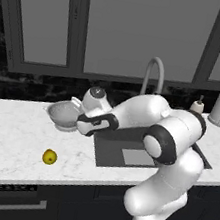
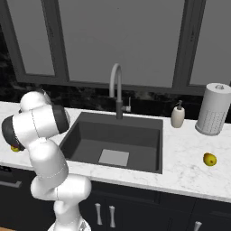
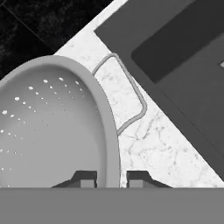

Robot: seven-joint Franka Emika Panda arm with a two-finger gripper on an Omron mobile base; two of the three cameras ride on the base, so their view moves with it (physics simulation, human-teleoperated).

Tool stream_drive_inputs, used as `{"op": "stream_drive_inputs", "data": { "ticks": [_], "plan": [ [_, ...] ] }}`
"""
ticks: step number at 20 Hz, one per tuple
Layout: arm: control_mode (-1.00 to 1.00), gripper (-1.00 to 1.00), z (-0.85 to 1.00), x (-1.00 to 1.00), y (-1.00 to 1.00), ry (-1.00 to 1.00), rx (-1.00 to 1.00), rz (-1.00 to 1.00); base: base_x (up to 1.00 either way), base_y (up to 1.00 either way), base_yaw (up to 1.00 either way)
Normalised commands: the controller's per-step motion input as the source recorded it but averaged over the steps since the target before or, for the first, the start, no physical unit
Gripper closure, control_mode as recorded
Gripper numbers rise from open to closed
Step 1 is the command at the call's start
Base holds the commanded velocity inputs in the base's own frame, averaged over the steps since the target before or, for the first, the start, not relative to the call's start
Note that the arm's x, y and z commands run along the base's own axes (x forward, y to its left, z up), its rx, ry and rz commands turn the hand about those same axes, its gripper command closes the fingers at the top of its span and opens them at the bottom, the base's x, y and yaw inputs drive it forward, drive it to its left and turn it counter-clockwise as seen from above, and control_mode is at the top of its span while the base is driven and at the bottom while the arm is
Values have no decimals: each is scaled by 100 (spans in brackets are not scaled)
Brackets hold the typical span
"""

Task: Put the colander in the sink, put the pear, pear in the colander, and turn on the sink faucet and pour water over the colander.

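Note:
The colander (image 1: 64, 113) is a silvery perforated bowl standing on the marble counter just left of the sink (image 1: 111, 153). In the hand view my gripper (image 3: 111, 179) is open, one fingertip inside the colander's rim (image 3: 110, 127) and one outside, close by its loop handle (image 3: 133, 89). One yellow pear (image 1: 49, 156) lies on the counter in front of the colander. The other pear (image 2: 209, 159) lies on the counter right of the sink (image 2: 113, 135). The grey gooseneck faucet (image 2: 116, 85) arches over the basin's back edge, and no water stream shows.
A white soap bottle (image 2: 178, 115) and a paper towel roll (image 2: 213, 109) stand at the back right of the counter. Dark windows and a black backsplash close off the rear. My arm's elbow (image 1: 165, 141) is up in front of the counter.

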Motion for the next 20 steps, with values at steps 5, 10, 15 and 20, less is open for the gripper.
{"op": "stream_drive_inputs", "data": {
  "ticks": [5, 10, 15, 20],
  "plan": [
    [-100, 100, 28, -98, -89, 0, 15, -31, 0, 0, 0],
    [-100, 100, 60, -74, -95, 15, 15, -44, 0, 0, 0],
    [-100, 100, 91, -38, -64, 27, 12, -58, 0, 0, 0],
    [-100, 100, 34, -11, -46, 23, 5, -69, 0, 0, 0]
  ]
}}
